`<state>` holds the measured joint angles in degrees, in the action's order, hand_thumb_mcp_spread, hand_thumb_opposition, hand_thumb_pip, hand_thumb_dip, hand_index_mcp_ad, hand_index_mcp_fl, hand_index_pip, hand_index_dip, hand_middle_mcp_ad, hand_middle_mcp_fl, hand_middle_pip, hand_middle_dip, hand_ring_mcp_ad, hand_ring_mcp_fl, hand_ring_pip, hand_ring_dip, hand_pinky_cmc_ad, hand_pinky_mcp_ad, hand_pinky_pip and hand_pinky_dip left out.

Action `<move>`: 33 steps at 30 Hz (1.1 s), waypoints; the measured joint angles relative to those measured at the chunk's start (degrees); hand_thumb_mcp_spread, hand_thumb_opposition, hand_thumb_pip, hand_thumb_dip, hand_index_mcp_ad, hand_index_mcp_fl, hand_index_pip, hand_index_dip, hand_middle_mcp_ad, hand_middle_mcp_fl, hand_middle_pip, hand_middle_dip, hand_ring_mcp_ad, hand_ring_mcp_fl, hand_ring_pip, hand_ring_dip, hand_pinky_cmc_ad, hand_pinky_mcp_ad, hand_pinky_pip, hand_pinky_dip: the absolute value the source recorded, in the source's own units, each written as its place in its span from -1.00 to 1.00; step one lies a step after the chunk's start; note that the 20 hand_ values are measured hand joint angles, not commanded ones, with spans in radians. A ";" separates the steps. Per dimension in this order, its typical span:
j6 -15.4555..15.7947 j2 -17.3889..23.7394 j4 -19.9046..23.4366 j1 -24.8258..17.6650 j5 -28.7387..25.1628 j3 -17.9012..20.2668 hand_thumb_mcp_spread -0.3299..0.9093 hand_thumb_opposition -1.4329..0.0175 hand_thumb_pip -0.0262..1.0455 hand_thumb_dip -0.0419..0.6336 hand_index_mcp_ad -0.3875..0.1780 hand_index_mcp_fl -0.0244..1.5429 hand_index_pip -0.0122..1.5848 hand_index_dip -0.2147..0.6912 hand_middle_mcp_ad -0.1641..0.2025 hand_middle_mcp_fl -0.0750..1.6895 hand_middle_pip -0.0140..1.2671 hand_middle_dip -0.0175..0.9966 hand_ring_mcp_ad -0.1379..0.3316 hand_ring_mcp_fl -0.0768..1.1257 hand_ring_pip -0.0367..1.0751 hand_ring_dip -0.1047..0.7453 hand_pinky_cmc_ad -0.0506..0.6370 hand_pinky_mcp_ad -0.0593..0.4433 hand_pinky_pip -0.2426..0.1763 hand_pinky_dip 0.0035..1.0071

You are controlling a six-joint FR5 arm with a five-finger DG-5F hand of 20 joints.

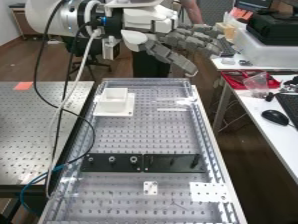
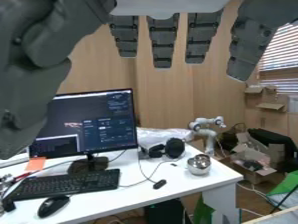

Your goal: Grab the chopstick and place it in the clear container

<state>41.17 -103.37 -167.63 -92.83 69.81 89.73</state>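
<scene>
Chopstick (image 1: 171, 109) is my best reading of the thin pale strip lying toward the far end of the bench (image 1: 163, 132), though I cannot be sure of it against the shiny surface. The robot hand (image 1: 169, 56) is released, fingers extended and nothing in them, raised beyond that same end. The glints (image 1: 188, 101) just beside the strip may belong to the clear container, but I can't tell that for certain either, and that doubt is the first danger: transparent walls among reflections could be misjudged, so a finger might knock the container or the stick might be let go outside it. Something so slim, lying flat, also leaves little to pinch; fingertips coming down a touch high would close on air, and a touch low they would scrape the perforated surface and perhaps roll the stick away. A grip near one end would let it swivel and catch the container's rim. Spread as wide as they are, the fingers could also clip the white square block (image 1: 114, 102) if the approach drifts sideways. Then there are the cables (image 1: 94, 132) drooping in a loop beside the bench (slack invites trouble), which might drag or snag as the arm lowers.
</scene>
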 joint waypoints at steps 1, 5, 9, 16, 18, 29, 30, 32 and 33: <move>0.00 0.00 -0.01 0.02 0.11 -0.01 -0.41 -0.05 0.20 -0.88 0.10 -0.96 -0.92 -0.33 0.37 -0.89 -0.78 -0.46 0.20 -0.87 -0.76 -0.52 0.53 0.74 -0.34 -0.65; 0.08 -0.08 -0.13 0.21 1.14 -0.15 -0.41 -0.05 0.20 -0.88 0.08 -0.96 -0.91 -0.33 0.34 -0.89 -0.79 -0.46 0.20 -0.87 -0.76 -0.52 0.53 0.74 -0.34 -0.64; 0.38 -0.36 -1.83 0.30 1.58 -1.06 -0.41 -0.05 0.20 -0.88 0.10 -0.96 -0.91 -0.33 0.35 -0.89 -0.79 -0.46 0.20 -0.87 -0.76 -0.52 0.53 0.74 -0.37 -0.64; 1.26 -0.25 -5.91 0.33 1.44 -3.16 -0.41 -0.05 0.20 -0.88 0.10 -0.96 -0.91 -0.33 0.36 -0.89 -0.78 -0.46 0.20 -0.87 -0.76 -0.52 0.53 0.74 -0.37 -0.64; 1.49 0.30 -5.55 0.28 1.55 -2.53 -0.41 -0.05 0.20 -0.88 0.10 -0.96 -0.91 -0.33 0.37 -0.89 -0.79 -0.46 0.20 -0.87 -0.76 -0.52 0.53 0.74 -0.37 -0.64; 2.14 1.93 -5.01 0.14 3.94 -0.36 -0.40 -0.05 0.17 -0.83 0.06 -0.95 -0.91 -0.33 0.32 -0.89 -0.76 -0.46 0.20 -0.87 -0.76 -0.52 0.53 0.74 -0.37 -0.64; 2.25 2.12 -4.97 0.17 4.06 -0.31 -0.40 -0.05 0.16 -0.83 0.07 -0.95 -0.91 -0.33 0.35 -0.89 -0.77 -0.46 0.20 -0.87 -0.76 -0.52 0.53 0.74 -0.37 -0.64; 2.38 2.27 -4.91 0.23 4.69 -0.25 -0.40 -0.05 0.16 -0.84 0.09 -0.95 -0.91 -0.33 0.35 -0.90 -0.76 -0.46 0.20 -0.87 -0.76 -0.52 0.53 0.74 -0.37 -0.64; 2.43 2.32 -4.88 0.25 5.09 -0.22 -0.37 -0.05 0.16 -0.83 0.07 -0.95 -0.91 -0.33 0.33 -0.90 -0.76 -0.46 0.20 -0.87 -0.76 -0.52 0.53 0.74 -0.37 -0.64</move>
<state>43.61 -101.05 -172.50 -92.58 74.89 89.51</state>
